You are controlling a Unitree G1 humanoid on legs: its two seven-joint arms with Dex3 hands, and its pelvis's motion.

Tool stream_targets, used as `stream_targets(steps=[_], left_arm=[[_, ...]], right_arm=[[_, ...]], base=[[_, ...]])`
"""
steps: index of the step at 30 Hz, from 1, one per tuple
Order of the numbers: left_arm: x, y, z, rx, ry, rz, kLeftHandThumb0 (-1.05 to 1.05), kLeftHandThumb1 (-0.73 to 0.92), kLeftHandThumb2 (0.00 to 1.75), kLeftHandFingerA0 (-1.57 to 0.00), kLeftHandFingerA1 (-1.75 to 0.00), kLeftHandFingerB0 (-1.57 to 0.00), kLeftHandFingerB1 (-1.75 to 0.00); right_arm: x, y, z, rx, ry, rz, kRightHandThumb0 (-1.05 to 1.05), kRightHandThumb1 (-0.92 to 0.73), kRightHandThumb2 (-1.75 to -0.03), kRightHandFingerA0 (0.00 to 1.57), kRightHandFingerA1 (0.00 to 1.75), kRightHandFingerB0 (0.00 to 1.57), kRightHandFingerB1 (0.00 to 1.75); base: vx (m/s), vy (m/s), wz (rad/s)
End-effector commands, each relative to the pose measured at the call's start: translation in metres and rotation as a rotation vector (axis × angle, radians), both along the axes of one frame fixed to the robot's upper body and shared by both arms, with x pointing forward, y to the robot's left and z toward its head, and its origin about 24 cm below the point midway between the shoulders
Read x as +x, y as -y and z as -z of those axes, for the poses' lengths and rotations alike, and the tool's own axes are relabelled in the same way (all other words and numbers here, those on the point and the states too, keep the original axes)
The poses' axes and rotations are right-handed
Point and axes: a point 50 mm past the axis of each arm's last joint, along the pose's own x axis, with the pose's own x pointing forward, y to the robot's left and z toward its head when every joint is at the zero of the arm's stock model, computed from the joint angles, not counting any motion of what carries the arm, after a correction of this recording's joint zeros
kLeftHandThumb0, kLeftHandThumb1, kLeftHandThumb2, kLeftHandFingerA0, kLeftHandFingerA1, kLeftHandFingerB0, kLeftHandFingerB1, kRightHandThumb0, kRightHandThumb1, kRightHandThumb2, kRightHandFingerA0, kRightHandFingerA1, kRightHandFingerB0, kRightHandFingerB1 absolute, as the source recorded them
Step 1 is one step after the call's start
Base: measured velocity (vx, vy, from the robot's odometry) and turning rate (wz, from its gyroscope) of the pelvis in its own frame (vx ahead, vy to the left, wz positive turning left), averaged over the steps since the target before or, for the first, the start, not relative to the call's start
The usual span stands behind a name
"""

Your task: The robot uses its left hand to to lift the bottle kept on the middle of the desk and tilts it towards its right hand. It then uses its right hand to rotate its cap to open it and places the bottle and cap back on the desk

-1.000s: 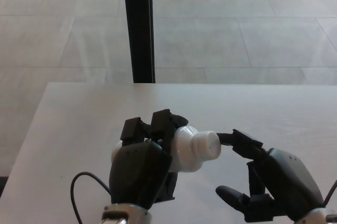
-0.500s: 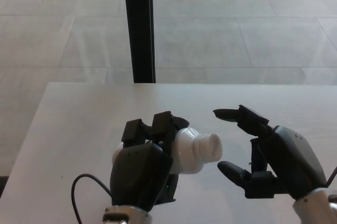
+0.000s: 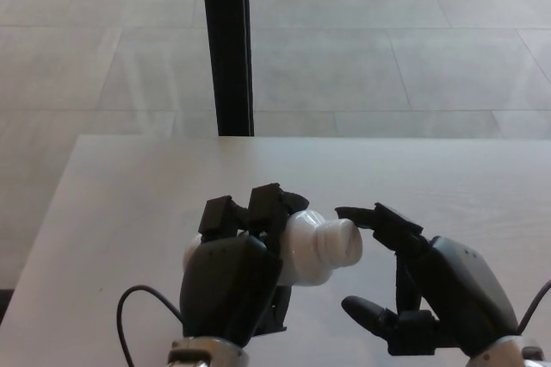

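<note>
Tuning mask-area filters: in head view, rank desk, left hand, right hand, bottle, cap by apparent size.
1. desk
2. left hand and right hand: look alike, not ranked
3. bottle, partly hidden by the left hand's fingers
4. cap

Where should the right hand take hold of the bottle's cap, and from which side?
On the cap's round side wall, coming in from the robot's right. The left hand holds the bottle tilted with the cap end pointing right, free of fingers. The right hand is open, one finger above and one below, suited to pinching across it.
</note>
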Motion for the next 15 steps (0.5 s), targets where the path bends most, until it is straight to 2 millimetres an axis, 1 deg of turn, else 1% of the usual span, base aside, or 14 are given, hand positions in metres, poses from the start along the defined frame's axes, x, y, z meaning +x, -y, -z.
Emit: stream_targets(steps=[1, 4, 5, 6, 7, 8, 9, 10, 11, 12, 13, 14, 15], left_arm=[[0.0004, -0.0005, -0.0016, -0.006, 0.033, 0.006, 0.11, 0.65, 1.09, -0.84, -1.75, -0.76, -1.47], [0.0004, -0.0005, -0.0015, -0.003, 0.032, 0.009, 0.10, 0.65, 1.09, -0.83, -1.75, -0.75, -1.48], [0.0004, -0.0005, -0.0014, -0.003, 0.031, 0.009, 0.10, 0.65, 1.09, -0.83, -1.75, -0.75, -1.48], [0.0004, -0.0004, -0.0014, -0.003, 0.031, 0.009, 0.10, 0.65, 1.09, -0.83, -1.75, -0.75, -1.48], [-0.0010, -0.0002, -0.0008, 0.005, 0.022, 0.009, 0.07, 0.66, 1.00, -0.85, -1.59, -0.77, -1.25], [-0.0016, 0.0000, -0.0008, -0.003, 0.016, 0.011, 0.08, 0.67, 1.00, -0.87, -1.61, -0.79, -1.24], [-0.0018, -0.0001, -0.0009, -0.004, 0.013, 0.013, 0.08, 0.66, 1.00, -0.89, -1.53, -0.81, -1.14], [-0.0019, -0.0001, -0.0008, -0.004, 0.013, 0.013, 0.08, 0.66, 1.00, -0.89, -1.53, -0.81, -1.14], [-0.0025, 0.0002, -0.0001, -0.005, 0.009, 0.012, 0.09, 0.66, 0.98, -0.92, -1.46, -0.82, -1.01], [-0.0027, 0.0004, 0.0000, -0.004, 0.003, 0.010, 0.09, 0.66, 0.98, -0.92, -1.46, -0.82, -1.01], [-0.0031, 0.0009, 0.0004, -0.013, -0.001, 0.011, 0.08, 0.69, 0.96, -0.92, -1.56, -0.81, -1.09], [-0.0032, 0.0011, 0.0004, -0.011, 0.002, 0.009, 0.06, 0.67, 0.96, -0.91, -1.50, -0.80, -1.02], [-0.0031, 0.0016, -0.0001, 0.000, -0.005, 0.007, 0.08, 0.69, 0.95, -0.90, -1.51, -0.80, -1.02]], right_arm=[[-0.0002, 0.0001, -0.0005, 0.000, 0.018, -0.011, -0.57, -0.61, -0.64, 0.89, 1.70, 0.39, 0.46], [0.0006, 0.0000, -0.0013, -0.009, 0.025, -0.011, -0.57, -0.61, -0.64, 0.89, 1.69, 0.39, 0.46], [0.0008, -0.0001, -0.0016, -0.006, 0.028, -0.010, -0.56, -0.48, -0.92, 1.23, 1.40, 0.35, 0.58], [0.0008, -0.0001, -0.0017, -0.006, 0.028, -0.010, -0.56, -0.48, -0.92, 1.23, 1.40, 0.35, 0.58], [0.0006, -0.0002, -0.0017, 0.003, 0.036, -0.011, -0.57, -0.50, -0.92, 1.23, 1.41, 0.36, 0.58], [0.0007, -0.0002, -0.0027, 0.008, 0.039, -0.012, -0.58, -0.51, -0.93, 1.23, 1.42, 0.35, 0.58], [0.0011, -0.0001, -0.0036, 0.006, 0.046, -0.010, -0.57, -0.50, -0.93, 1.23, 1.41, 0.35, 0.59], [0.0010, -0.0001, -0.0034, 0.007, 0.046, -0.010, -0.57, -0.50, -0.93, 1.23, 1.41, 0.35, 0.59], [0.0018, 0.0001, -0.0050, 0.010, 0.052, -0.011, -0.56, -0.51, -0.93, 1.24, 1.41, 0.35, 0.59], [0.0020, 0.0002, -0.0055, 0.010, 0.055, -0.011, -0.56, -0.51, -0.93, 1.24, 1.41, 0.35, 0.59], [0.0021, 0.0004, -0.0069, 0.007, 0.054, -0.009, -0.55, -0.51, -0.94, 1.24, 1.40, 0.35, 0.60], [0.0020, 0.0005, -0.0073, 0.012, 0.057, -0.009, -0.52, -0.65, -0.60, 0.93, 1.65, 0.41, 0.50], [0.0020, 0.0007, -0.0072, 0.013, 0.062, -0.010, -0.52, -0.64, -0.66, 0.93, 1.64, 0.42, 0.53]], base=[[0.00, 0.000, 0.00], [0.00, 0.000, 0.00], [0.00, 0.000, 0.00], [0.00, 0.000, 0.00], [0.00, 0.000, 0.00], [0.00, 0.000, 0.00], [0.00, 0.000, 0.00], [0.00, 0.000, 0.00], [0.00, 0.000, 0.00], [0.00, 0.000, 0.00], [0.00, 0.000, 0.00], [0.00, 0.000, 0.00], [0.00, 0.000, 0.00]])
